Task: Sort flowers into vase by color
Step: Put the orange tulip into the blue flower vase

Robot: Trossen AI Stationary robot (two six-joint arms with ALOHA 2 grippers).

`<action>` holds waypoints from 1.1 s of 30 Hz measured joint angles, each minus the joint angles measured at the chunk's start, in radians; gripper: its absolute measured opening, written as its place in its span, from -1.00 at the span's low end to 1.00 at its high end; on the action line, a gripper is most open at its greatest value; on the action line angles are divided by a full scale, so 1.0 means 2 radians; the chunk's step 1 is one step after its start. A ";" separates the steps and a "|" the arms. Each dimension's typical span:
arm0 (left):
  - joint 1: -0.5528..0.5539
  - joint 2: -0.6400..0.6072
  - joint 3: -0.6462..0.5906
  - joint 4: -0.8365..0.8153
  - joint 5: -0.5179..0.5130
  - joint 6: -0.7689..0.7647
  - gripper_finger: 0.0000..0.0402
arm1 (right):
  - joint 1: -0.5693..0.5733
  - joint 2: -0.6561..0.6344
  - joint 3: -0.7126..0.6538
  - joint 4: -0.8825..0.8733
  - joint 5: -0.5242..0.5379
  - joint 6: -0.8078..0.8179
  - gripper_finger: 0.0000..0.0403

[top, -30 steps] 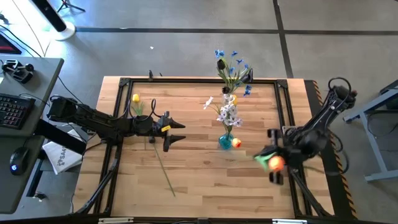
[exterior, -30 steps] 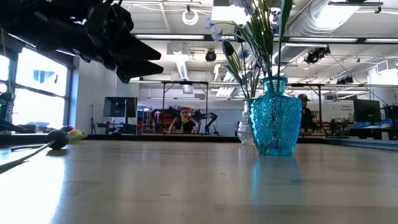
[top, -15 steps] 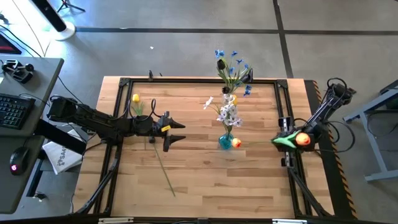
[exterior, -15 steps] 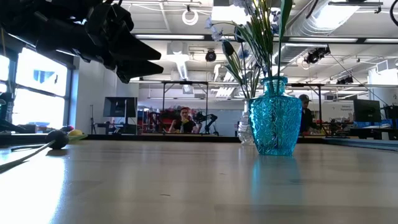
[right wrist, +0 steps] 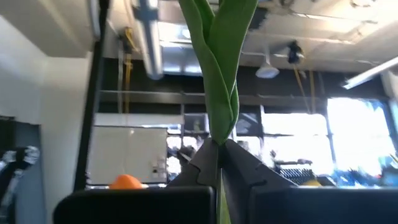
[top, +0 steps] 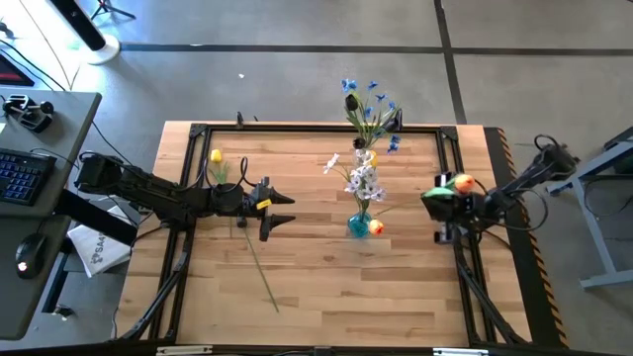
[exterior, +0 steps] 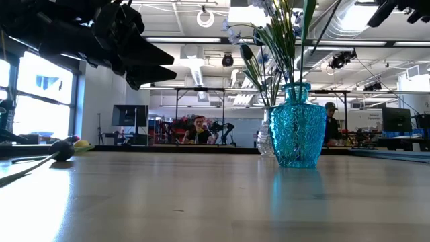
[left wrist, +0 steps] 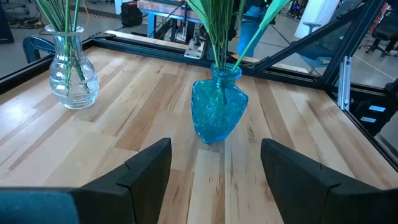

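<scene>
Currently the right gripper (top: 442,205) sits near the right edge of the table (top: 316,287), fingers pinched together on an orange flower (top: 461,184); in the right wrist view the two fingers (right wrist: 205,163) meet around its green stem and leaves (right wrist: 217,68), which stick straight out past the tips, with a bit of orange head visible off to one side. High view shows that orange head and green leaves right at the gripper, raised off the wood, just to the right of the blue vase (top: 358,224). Left gripper (top: 282,212) hovers over the left-centre of the table, fingers spread apart with nothing between them; left wrist view shows both fingers (left wrist: 146,168) wide, pointing toward the blue vase (left wrist: 217,112) with a clear glass vase (left wrist: 73,78) beyond it. Blue vase holds pale lilac-white flowers (top: 362,178) plus one orange-red head (top: 376,227) low at its side. Clear vase at the far table edge carries blue flowers (top: 373,99) and a near-black head (top: 350,103). One yellow flower (top: 216,156) lies on the wood near the left arm; a long green stem (top: 259,267) lies loose on the table below the left gripper. Low view: blue vase (exterior: 296,128) upright on the table, a dark flower head (exterior: 62,150) lying at left, people in the room behind.
</scene>
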 joint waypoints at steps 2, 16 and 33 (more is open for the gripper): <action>0.000 0.000 0.000 0.000 0.000 0.000 0.18 | -0.025 0.012 0.000 -0.006 0.000 0.028 -1.00; 0.000 0.000 0.000 0.000 0.000 0.000 0.18 | -0.121 0.102 0.001 -0.015 -0.041 0.191 -1.00; 0.000 0.000 0.000 0.002 -0.002 0.001 0.18 | -0.127 0.183 0.078 -0.148 -0.042 0.215 -1.00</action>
